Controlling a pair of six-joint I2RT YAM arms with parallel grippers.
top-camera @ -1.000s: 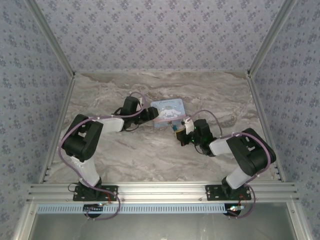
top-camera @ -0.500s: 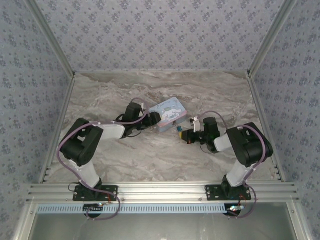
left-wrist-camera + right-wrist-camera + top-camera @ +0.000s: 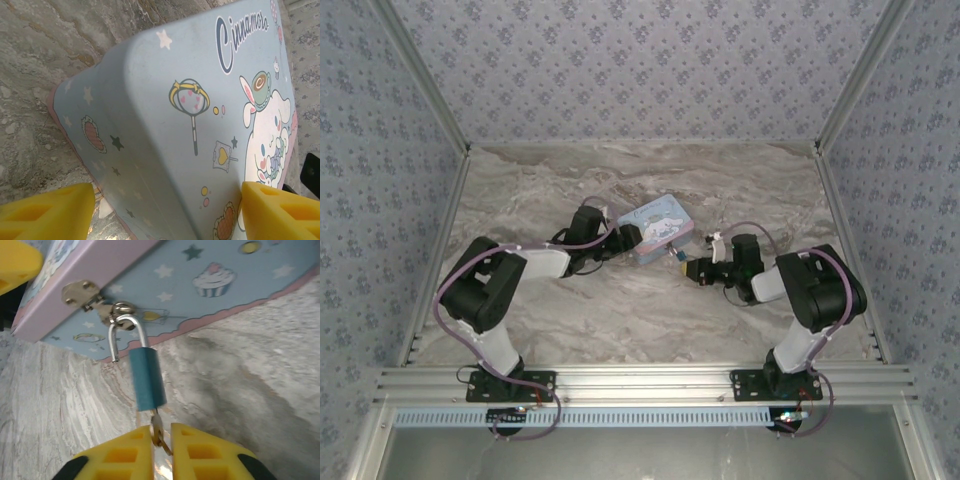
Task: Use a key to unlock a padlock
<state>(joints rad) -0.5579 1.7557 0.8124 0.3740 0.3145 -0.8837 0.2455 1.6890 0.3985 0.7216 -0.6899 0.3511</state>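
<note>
Left end effector (image 3: 628, 238) straddles the near-left end of the light-blue cartoon tin (image 3: 660, 225), its yellow fingers (image 3: 45, 212) spread wide on either side; whether they press the tin I cannot tell. That tin lies on the marble counter (image 3: 570, 320). From the metal hasp (image 3: 82, 295) on its pink-edged side hangs the padlock (image 3: 147, 380), its teal body tilted, with one leg of the shackle (image 3: 122, 332) standing free of the body. Below it the key (image 3: 157, 432) sticks out of the padlock's underside, between the slightly opened fingers of the right end effector (image 3: 161, 435).
</note>
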